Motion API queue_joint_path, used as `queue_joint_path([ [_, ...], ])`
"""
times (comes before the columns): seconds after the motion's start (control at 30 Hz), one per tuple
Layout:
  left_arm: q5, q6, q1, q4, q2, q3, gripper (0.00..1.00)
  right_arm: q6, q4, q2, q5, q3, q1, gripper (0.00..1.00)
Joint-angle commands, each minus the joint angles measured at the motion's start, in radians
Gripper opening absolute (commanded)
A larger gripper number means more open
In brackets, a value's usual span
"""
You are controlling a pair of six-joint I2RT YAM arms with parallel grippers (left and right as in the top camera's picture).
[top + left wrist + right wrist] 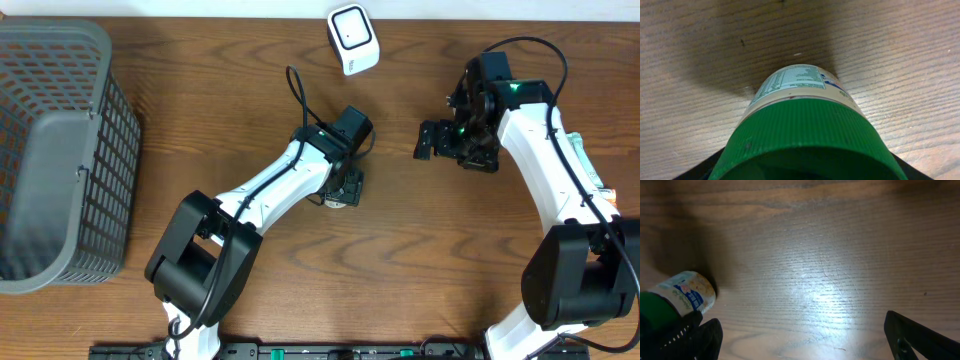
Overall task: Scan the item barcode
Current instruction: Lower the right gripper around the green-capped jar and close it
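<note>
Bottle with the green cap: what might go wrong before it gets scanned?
The left gripper seems to hold the bottle only by its green cap, tilted, so it might slip or swing. The scanner sits well away from it, and no barcode shows in these views, so the wrong side may get presented. The open right gripper waits nearby; the arms could bump on the way.

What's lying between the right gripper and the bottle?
Nothing: only bare table separates the right gripper from the bottle. The overhead view shows this stretch, and the right wrist view confirms it.
</note>
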Motion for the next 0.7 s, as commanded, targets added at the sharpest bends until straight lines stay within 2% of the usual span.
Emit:
queue_joint_path([
  [0.0,0.010,0.056,0.018,-0.014,-0.008,0.009,0.92,-0.001,-0.004,0.006,-0.003,-0.007,0.002,0.99],
  [0.03,0.010,0.056,0.022,-0.022,-0.021,0.013,0.99,-0.001,-0.004,0.006,-0.003,-0.007,0.002,0.99],
  [0.37,-0.039,0.021,0.060,-0.103,-0.301,0.028,0.98,0.031,-0.035,0.006,-0.038,-0.007,0.002,0.99],
  [0.57,-0.043,0.023,0.118,-0.129,-0.539,0.028,0.98,0.034,-0.047,0.006,-0.236,-0.007,0.020,0.99],
  [0.67,-0.074,0.022,0.155,-0.129,-0.647,0.028,0.98,0.143,-0.042,0.006,-0.356,-0.007,0.039,0.99],
])
